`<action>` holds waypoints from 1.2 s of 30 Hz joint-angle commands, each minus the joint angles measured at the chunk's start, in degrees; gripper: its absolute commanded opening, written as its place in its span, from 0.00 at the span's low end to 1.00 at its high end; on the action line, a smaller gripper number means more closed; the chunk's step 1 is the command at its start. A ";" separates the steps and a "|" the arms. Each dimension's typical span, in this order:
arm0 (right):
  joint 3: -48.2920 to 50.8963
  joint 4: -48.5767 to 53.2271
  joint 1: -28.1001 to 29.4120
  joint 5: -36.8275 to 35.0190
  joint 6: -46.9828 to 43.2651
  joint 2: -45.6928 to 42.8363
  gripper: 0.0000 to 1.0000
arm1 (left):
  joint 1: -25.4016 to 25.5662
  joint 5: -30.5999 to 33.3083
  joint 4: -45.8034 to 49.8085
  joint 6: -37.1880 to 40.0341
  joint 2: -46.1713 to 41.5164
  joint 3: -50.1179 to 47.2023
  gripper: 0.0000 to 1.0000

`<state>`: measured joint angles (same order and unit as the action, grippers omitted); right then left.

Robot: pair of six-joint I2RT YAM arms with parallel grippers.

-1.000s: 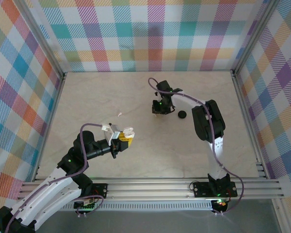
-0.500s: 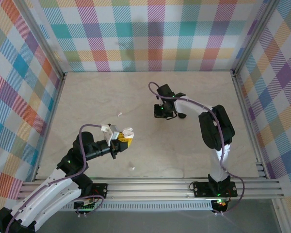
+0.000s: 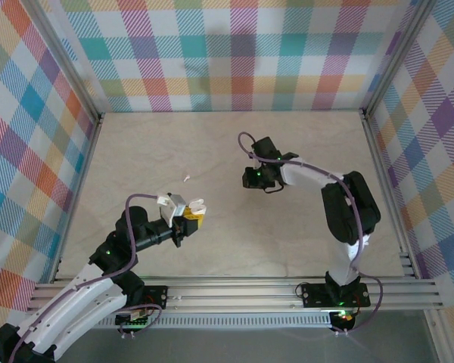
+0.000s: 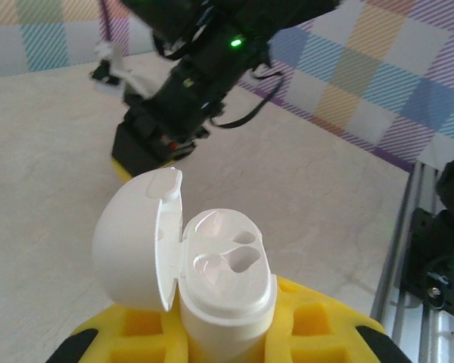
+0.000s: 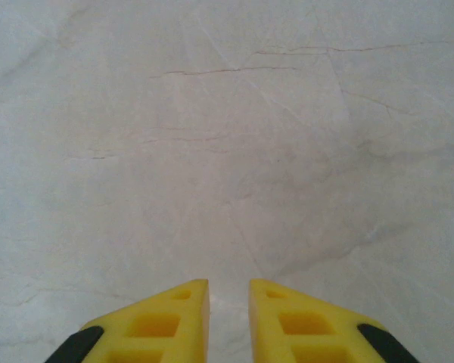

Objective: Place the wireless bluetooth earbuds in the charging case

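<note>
Step in hand: fetch an earbud and seat it in the case. My left gripper (image 3: 189,218) is clamped on the white glossy plastic charging case (image 4: 223,302), whose lower body is pressed between the yellow foam pads (image 4: 318,325). The case stands roughly upright, with the hinged lid (image 4: 132,242) swung open to one side. The two moulded sockets (image 4: 234,257) face up, and both look empty. I judge that this grip should hold firm and motionless, so that the sockets remain a fixed target. My right gripper (image 5: 228,302) points down at the pale marbled table (image 5: 227,151). Its yellow fingertips (image 5: 174,318) stand a narrow slit apart, with nothing between them and nothing touching them. In the top view, a small white stemmed earbud (image 3: 186,179) lies on the table just beyond the left gripper and well to the left of the right gripper. No other earbuds are visible on the table. To do the pick well, I open the right jaws wider before descending, centre them over the earbud, and close across its stem rather than its rounded head. I then carry it stem-down to a socket and release only once it sits flush.
</note>
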<state>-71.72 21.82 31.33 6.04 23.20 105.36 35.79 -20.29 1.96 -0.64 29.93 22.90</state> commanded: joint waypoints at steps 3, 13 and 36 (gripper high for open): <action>7.44 -5.49 6.02 1.97 -5.15 -8.89 0.30 | -0.37 11.89 9.34 -2.13 -2.00 4.09 0.00; 15.91 -1.39 31.63 -9.12 27.31 -13.56 0.35 | -0.37 32.04 23.44 -8.01 -9.62 8.09 0.00; -12.93 11.82 62.32 -21.51 68.37 10.10 0.29 | -0.37 43.09 33.04 -16.05 -14.37 9.47 0.00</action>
<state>-81.01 29.54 92.86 -13.41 88.20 114.06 35.79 22.15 34.52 -15.62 16.29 32.77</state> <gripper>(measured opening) 0.288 0.169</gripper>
